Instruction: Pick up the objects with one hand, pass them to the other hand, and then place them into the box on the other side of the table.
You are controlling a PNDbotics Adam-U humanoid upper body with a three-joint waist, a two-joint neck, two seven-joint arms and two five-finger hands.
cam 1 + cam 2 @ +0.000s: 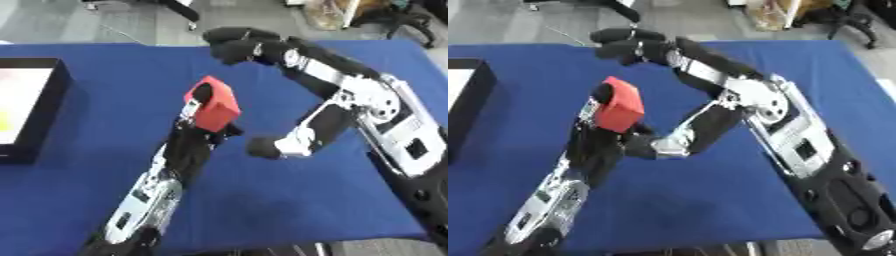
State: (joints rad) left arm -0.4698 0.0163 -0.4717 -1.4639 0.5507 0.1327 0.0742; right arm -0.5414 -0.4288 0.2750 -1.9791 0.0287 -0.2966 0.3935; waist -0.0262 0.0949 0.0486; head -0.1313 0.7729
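My left hand (194, 137) reaches up from the lower left over the middle of the blue table (105, 165). Its fingers are curled round a red block (214, 107), held above the cloth with a dark fingertip over the block's top left. My right hand (238, 44) hovers beyond the block near the table's far edge. Its dark fingers stretch leftward and hold nothing. A gap separates it from the block. The right arm bends back to the right, its thumb pointing left close to the right of my left hand.
A black box (54, 102) with a pale inside sits at the table's left edge. The right arm's silver links (776, 112) cross the right half of the table. Chair legs and floor clutter (367, 15) lie beyond the far edge.
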